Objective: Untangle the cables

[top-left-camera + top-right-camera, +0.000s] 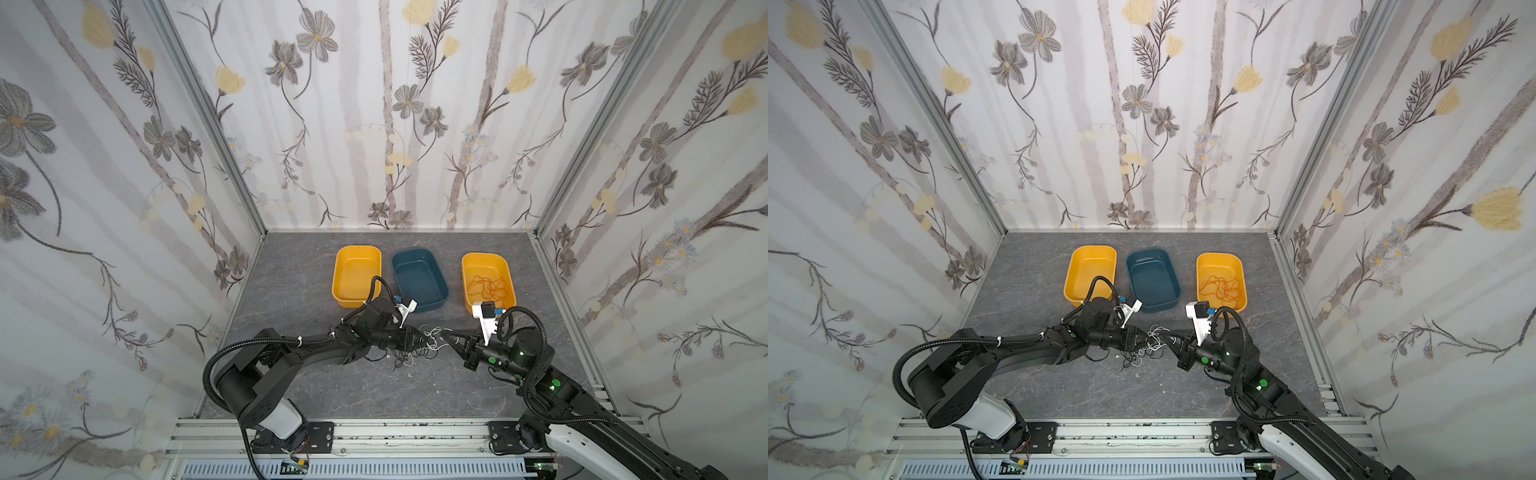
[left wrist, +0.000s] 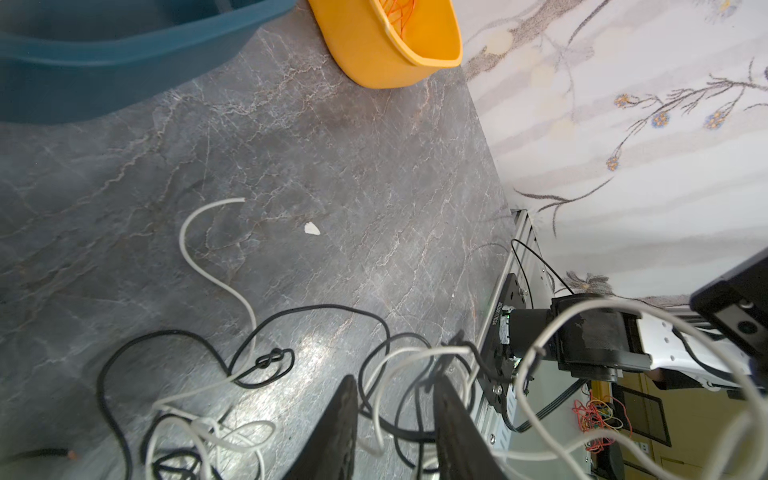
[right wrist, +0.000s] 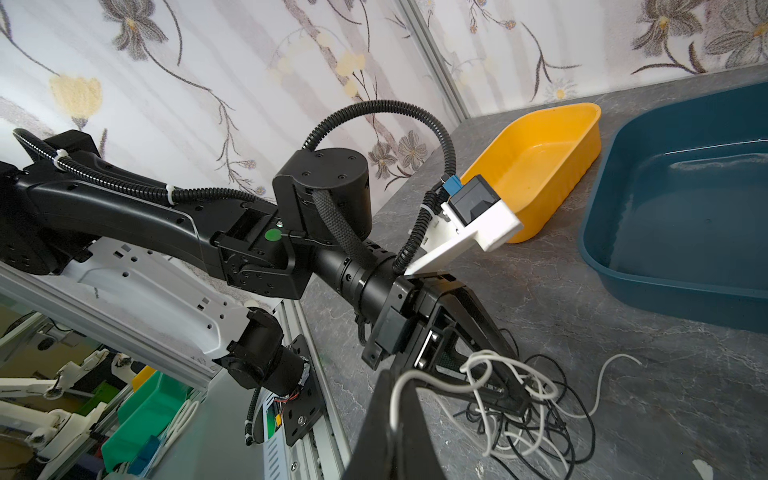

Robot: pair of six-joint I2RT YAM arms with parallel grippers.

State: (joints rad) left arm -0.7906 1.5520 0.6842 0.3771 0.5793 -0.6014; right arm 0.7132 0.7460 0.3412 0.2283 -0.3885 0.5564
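Note:
The white and black cables (image 1: 415, 349) lie tangled on the grey tabletop between my two grippers in both top views, the tangle (image 1: 1152, 345) partly lifted. My left gripper (image 2: 395, 382) stands open, with loops of black and white cable passing through the gap between its fingers. A small knot (image 2: 272, 357) sits in the black cable. My right gripper (image 3: 397, 386) is shut on a white cable (image 3: 432, 380) that stretches across to the left gripper (image 3: 515, 399). The orange cable (image 1: 488, 286) lies coiled in the right yellow bin (image 1: 468, 266).
A second yellow bin (image 1: 376, 253) and a blue bin (image 1: 440, 274) stand behind the grippers, both without cables. A small white scrap (image 2: 312, 228) lies on the tabletop. Flowered walls close in on three sides; an aluminium rail (image 1: 374, 432) runs along the front.

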